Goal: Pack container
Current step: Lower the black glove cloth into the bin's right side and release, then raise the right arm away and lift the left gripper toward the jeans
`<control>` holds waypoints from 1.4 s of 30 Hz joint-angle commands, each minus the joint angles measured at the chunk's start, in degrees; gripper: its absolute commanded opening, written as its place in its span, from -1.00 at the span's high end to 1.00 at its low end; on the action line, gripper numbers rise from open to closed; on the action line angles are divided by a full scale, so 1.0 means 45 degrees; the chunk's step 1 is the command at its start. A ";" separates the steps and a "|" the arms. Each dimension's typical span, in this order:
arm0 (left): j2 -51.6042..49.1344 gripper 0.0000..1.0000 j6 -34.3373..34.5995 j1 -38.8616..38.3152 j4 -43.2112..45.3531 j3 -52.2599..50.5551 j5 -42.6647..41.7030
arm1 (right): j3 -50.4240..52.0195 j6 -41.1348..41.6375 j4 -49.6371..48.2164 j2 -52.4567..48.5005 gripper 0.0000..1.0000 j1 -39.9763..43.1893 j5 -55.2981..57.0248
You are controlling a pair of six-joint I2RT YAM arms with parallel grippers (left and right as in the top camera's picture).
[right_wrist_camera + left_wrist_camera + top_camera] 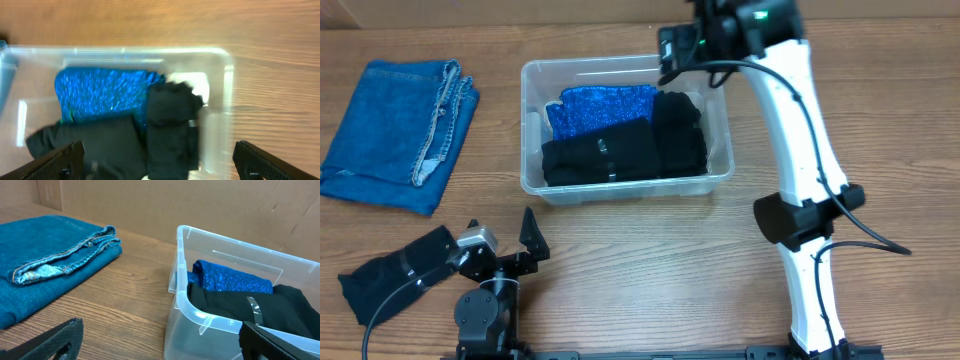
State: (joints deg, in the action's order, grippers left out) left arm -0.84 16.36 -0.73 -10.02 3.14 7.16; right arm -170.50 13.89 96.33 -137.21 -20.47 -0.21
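While the container (620,187) is being seen toward the far middle of the wooden table (640,270), three folded pieces are being held inside it. A sparkly blue cloth (600,105) is being shown against the far wall, a black garment (605,152) is being pressed along the near wall in front of it, and a second black garment (678,130) is being shown filling the right end, touching both.

Folded jeans (395,135) are lying on the table well to the left of the container, apart from it. A black cloth (380,280) is lying at the near left corner of the table, just beside the left arm.

The left gripper (500,238) is being held low over the table in front of the container's left end. Its jaws are being held wide apart, with nothing between them. In the left wrist view the container's near corner (182,325) is being seen just ahead of the left gripper (160,350).

The right gripper (672,50) is being held above the container's far right corner. In the right wrist view, which is blurred, the right gripper (160,167) is being shown spread wide and empty over the clothes, with the container's rim (227,100) below it.
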 commanded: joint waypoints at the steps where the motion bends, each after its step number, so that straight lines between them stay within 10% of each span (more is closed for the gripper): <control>1: 0.0131 -1.00 -0.0155 0.0078 0.0034 -0.0044 0.0165 | -0.1010 0.1501 0.0160 0.0253 -1.00 0.1885 0.0185; 15: 0.0131 -1.00 -0.0112 0.0078 0.0044 -0.0044 0.0165 | -0.0767 0.0821 0.0160 0.0272 -1.00 0.8888 0.0641; 21: 0.0083 -1.00 -0.1384 0.0078 0.0291 0.0403 -0.2934 | -0.0767 0.0821 0.0155 0.0272 -1.00 1.0103 -0.0117; 35: -0.8097 -1.00 -0.1928 0.0078 -1.1152 1.3984 -0.4289 | -0.0767 0.0821 0.0151 0.0272 -1.00 1.0185 -0.0117; 42: -0.9020 -1.00 -0.2006 0.0078 -1.2133 1.5242 -0.6586 | -0.0767 0.0821 0.0151 0.0272 -1.00 1.0185 -0.0117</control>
State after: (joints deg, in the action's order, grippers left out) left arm -40.91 8.38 -0.73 -64.18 70.57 -17.26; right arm -173.88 17.98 97.10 -136.81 25.36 -0.27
